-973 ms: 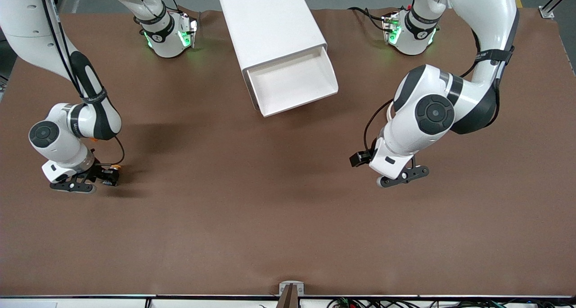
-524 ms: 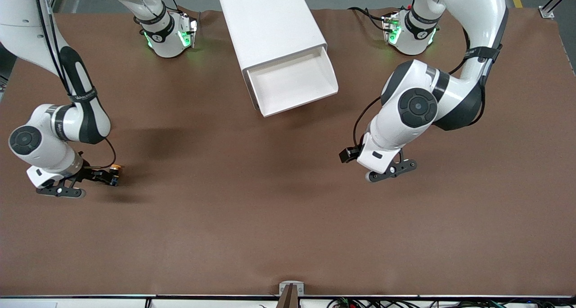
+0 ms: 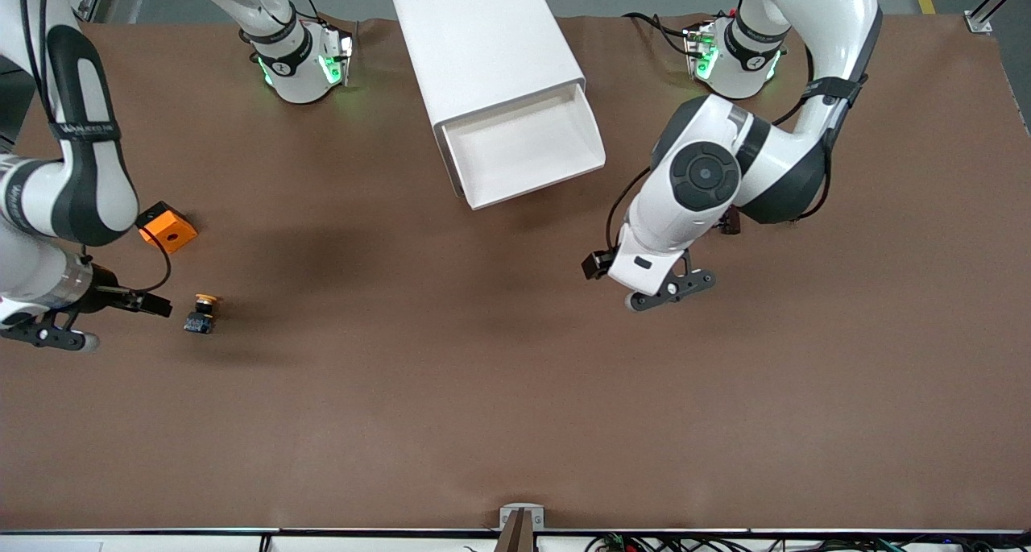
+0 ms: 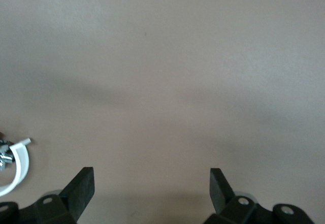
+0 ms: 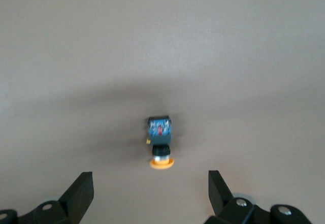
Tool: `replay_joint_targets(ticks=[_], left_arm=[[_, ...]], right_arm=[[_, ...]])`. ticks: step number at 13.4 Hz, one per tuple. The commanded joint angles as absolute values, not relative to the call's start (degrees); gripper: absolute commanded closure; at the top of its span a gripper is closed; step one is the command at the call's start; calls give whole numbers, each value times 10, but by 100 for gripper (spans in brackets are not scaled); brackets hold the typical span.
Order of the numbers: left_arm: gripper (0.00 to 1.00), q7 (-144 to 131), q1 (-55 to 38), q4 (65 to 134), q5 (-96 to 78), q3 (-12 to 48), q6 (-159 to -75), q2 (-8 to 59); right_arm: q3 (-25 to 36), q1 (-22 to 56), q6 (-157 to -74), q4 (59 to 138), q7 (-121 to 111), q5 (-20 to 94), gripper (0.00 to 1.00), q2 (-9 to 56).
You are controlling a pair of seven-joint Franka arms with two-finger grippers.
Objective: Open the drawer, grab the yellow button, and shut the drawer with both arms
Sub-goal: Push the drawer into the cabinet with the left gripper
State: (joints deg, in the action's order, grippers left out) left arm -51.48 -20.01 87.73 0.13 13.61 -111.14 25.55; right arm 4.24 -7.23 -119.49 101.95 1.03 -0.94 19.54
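While the drawer [image 3: 523,145] stands pulled out of the top of the white cabinet [image 3: 483,40] with nothing showing in its tray, the front view finds the button [image 3: 200,313] lying alone on the brown table [image 3: 515,407] toward the right arm's end, nearer to the camera than the orange block [image 3: 167,229] beside it. At that same end the right gripper [image 3: 121,310] hangs high just beside the button, apart from it. Over bare table toward the left arm's end, nearer the camera than the drawer, the left gripper [image 3: 668,288] hangs with nothing in it. From the left wrist view, the left gripper [image 4: 151,186] has its fingers [image 4: 81,188] spread wide over plain table. From the right wrist view, the right gripper [image 5: 150,189] has its fingers [image 5: 81,191] spread wide too, and the button [image 5: 159,142] lies on its side on the table between and ahead of them, touching neither, orange cap toward the gripper.
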Motion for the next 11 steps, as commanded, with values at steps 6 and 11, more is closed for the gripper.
replay_joint_targets(ticks=[6,11], left_arm=[[0,-596,-274,915,-4,136,-1161,256],[0,-614,-313,920,-3,137,-1160,264]], right_arm=[[33,-61,-1065,1020,11,0,0,60],[33,-48,-969,934,10,-5,0,47]])
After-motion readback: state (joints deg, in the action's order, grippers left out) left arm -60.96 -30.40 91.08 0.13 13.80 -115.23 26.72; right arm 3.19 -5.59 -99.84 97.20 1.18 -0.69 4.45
